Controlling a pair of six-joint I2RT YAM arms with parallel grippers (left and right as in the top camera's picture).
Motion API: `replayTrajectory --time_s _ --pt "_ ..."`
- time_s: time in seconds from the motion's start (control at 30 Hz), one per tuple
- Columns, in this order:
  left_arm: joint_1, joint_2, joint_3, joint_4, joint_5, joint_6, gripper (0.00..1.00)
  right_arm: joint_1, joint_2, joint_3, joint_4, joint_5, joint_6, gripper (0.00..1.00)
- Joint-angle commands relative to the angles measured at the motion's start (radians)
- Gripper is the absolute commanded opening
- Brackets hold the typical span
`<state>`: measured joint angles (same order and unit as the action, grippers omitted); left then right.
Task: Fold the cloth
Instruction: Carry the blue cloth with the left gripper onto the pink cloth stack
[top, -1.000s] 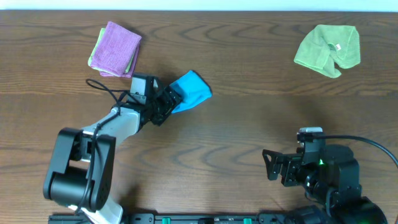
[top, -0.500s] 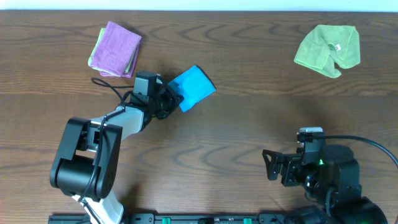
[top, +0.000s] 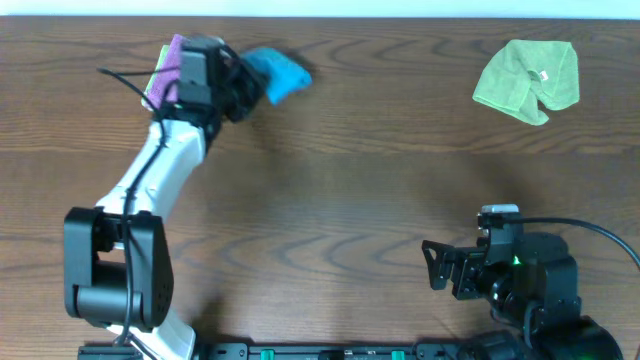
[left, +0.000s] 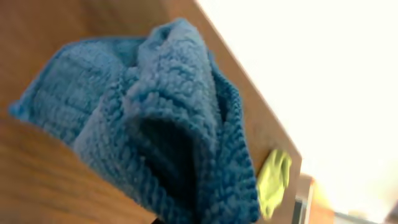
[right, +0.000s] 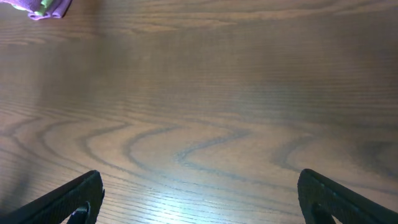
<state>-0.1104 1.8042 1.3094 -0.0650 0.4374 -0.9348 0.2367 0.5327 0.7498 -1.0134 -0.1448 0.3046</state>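
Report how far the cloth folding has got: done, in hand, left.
Done: the blue cloth looks gathered into a doubled-over bundle, as the left wrist view shows, though not neatly squared. In hand: the left gripper holds it by one end, close to the purple pile. Left: laying it down flat and tidy, then letting go. The right gripper sits open and idle.

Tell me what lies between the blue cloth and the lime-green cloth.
Nothing: in the overhead view, only bare wooden table separates the blue cloth from the lime-green cloth.
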Motion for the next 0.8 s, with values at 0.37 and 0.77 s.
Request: replayTrajectory --time_s 0.37,0.77 --pt "0.17 -0.002 0.119 -0.032 -0.169 0.065 0.06 -0.008 -0.004 -0.005 -0.002 -0.001 0.013 0.99" --pt "0.2 0.055 0.119 0.058 -0.202 0.082 0.06 -0.008 -0.004 -0.005 -0.002 -0.001 0.013 0.99"
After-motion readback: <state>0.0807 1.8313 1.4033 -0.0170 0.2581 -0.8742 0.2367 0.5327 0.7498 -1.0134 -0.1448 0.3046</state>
